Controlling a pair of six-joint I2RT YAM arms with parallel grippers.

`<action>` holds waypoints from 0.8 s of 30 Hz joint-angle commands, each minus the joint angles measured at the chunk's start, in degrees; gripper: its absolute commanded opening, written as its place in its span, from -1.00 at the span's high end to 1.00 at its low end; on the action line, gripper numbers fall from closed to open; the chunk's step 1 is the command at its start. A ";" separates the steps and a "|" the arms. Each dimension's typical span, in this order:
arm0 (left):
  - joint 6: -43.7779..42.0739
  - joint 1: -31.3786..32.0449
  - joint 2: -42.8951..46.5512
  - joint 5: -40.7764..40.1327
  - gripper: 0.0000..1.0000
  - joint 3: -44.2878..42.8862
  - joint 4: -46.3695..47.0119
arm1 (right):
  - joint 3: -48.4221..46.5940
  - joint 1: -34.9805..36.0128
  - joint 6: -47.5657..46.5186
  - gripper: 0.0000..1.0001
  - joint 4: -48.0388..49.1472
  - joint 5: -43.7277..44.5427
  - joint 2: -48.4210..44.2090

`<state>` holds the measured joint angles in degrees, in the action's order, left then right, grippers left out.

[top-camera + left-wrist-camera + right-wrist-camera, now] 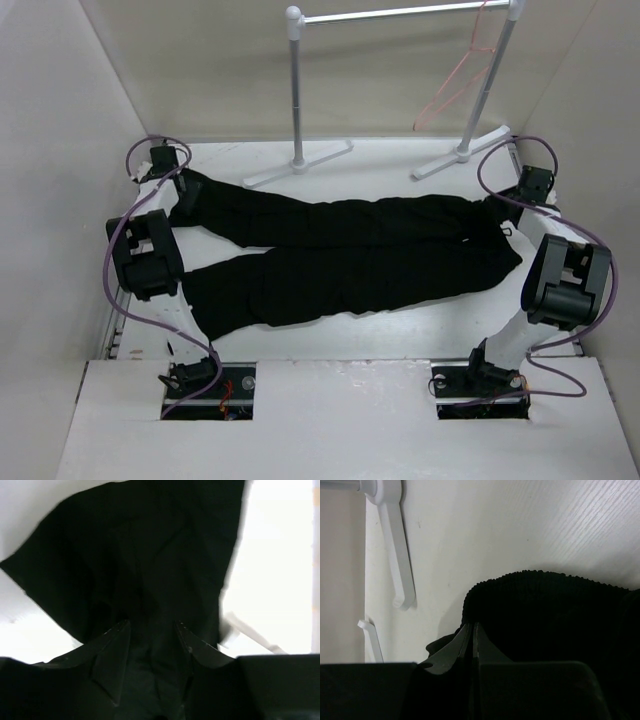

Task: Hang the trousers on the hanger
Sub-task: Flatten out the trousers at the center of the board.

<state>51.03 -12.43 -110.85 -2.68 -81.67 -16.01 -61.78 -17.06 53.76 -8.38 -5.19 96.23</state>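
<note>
Left claw (pixel 152 630) gapes over the flat-spread, floppy black trousers (pixel 350 255); right claw (pixel 471 630) pinches their ribbed edge.

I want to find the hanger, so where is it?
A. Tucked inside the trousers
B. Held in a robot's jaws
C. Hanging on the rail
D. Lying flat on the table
C: the pink hanger hangs from the right end of the silver bar of the rail, well apart from the black trousers spread out on the table.
</note>
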 commanded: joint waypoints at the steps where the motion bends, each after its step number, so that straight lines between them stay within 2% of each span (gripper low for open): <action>1: -0.31 -0.54 -0.51 -4.52 0.30 -2.62 -5.34 | -2.03 0.40 -0.85 0.84 1.70 -0.52 0.63; 8: -1.02 -0.28 -3.84 -5.76 0.31 -5.95 -6.84 | -3.96 0.40 -1.02 0.83 1.09 -0.52 2.12; 10: -1.28 -0.28 -4.81 -5.41 0.49 -7.18 -6.84 | -4.40 0.40 -1.02 0.83 1.00 -0.52 2.30; 12: -1.45 -0.19 -4.99 -5.14 0.78 -7.71 -6.84 | -4.66 0.40 -1.02 0.83 0.82 -0.52 2.30; 16: -1.63 -0.45 -4.38 -5.32 1.00 -7.54 -6.58 | -4.75 0.40 -1.29 0.83 0.74 -0.52 1.95; 20: -1.45 -0.80 -1.57 -5.15 1.00 -9.02 -6.23 | -4.84 -0.04 -1.29 0.83 0.74 -0.78 1.60; 24: -1.11 0.42 1.16 -4.53 1.00 -17.88 -8.15 | -5.72 -0.12 -0.67 0.83 0.74 -0.87 1.42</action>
<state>50.02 -12.67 -116.38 -6.57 -91.46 -24.38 -64.25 -17.06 53.36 -8.58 -5.52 98.24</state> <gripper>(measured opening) 0.007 0.084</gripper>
